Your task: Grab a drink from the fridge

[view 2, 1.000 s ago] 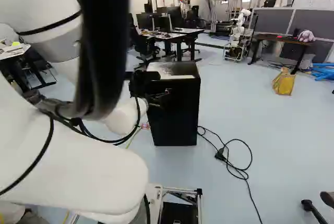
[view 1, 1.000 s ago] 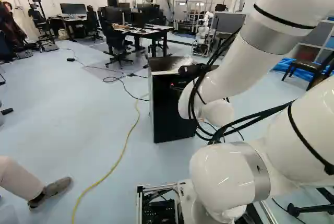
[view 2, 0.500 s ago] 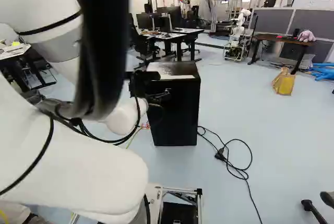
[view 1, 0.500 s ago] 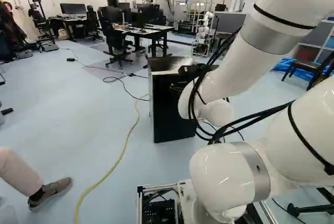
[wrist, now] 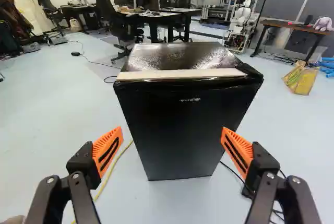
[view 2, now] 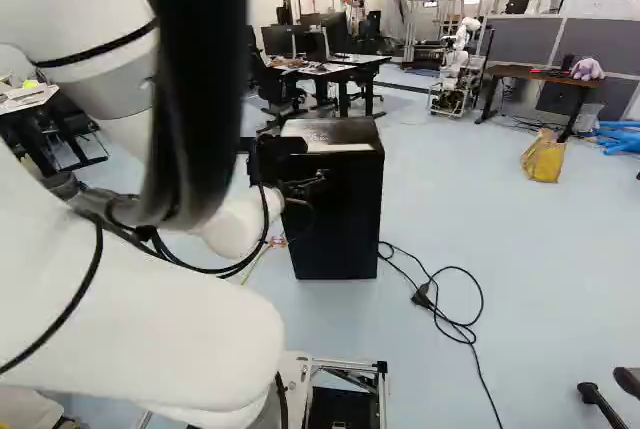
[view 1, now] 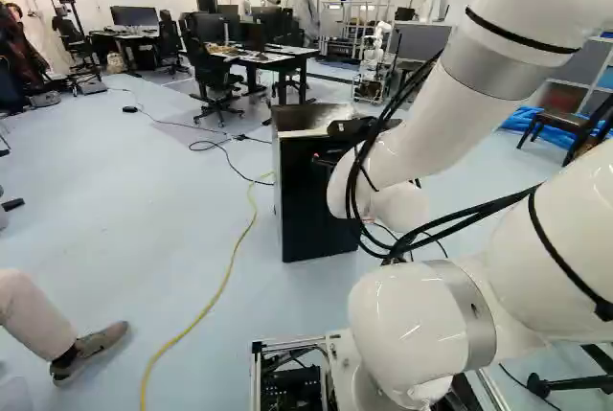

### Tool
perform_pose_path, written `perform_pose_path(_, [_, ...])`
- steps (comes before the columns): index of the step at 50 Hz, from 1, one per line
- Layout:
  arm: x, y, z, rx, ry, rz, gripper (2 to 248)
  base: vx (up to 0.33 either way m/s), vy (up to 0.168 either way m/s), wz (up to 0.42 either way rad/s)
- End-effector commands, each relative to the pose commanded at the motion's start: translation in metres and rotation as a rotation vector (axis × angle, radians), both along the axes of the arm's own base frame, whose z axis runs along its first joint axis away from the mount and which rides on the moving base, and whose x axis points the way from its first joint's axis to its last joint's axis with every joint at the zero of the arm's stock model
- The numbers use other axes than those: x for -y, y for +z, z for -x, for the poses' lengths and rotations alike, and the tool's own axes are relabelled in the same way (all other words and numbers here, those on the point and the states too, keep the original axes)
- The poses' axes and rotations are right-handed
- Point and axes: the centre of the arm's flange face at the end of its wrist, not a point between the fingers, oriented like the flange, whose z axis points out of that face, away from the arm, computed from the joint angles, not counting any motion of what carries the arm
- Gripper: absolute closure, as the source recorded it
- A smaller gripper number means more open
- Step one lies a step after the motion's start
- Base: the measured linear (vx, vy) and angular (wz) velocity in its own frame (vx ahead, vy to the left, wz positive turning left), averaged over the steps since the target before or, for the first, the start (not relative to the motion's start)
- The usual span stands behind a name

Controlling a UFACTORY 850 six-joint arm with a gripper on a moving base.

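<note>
Gripper (view 2: 305, 186) state: fingers wide apart, nothing held. Ref. wrist view: orange pads (wrist: 107, 152) face each other w/ free space btwn.; fridge (wrist: 182, 125) stands ahead, centred btwn. the two.

Fridge pos.: upright on floor (wrist: 47, 114), door closed. Wrist view gives full front face, top (wrist: 177, 54) & whole pale strip (wrist: 182, 73) along top front edge. L base view: arm (view 1: 460, 104) covers R part of fridge. R base view: gripper sits at upper L of fridge front; contact w/ door cannot be confirmed.

Yellow cable: L base view shows long run (view 1: 230, 267) over floor, up to near fridge; wrist view, short length only, by one finger.

Black cord w/ plug (view 2: 425, 297): R base view shows loops beside fridge; wrist view, partly hidden behind other finger.

R base & wrist views only: yellow bag (view 2: 544, 156) on floor; soft toy (view 2: 587, 69) on desk (view 2: 535, 75).

L base view only: brown-seat chair (view 1: 560, 124) near R edge.

All views: another robot (view 2: 458, 67), well beyond fridge.
</note>
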Motion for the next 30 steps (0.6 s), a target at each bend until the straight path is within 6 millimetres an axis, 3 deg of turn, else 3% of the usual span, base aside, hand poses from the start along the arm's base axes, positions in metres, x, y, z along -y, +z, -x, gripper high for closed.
perform_pose_path(30, [0.0000, 0.0000, 0.0000, 0.000, 0.000, 0.000, 3, 0.000, 0.012, -0.001])
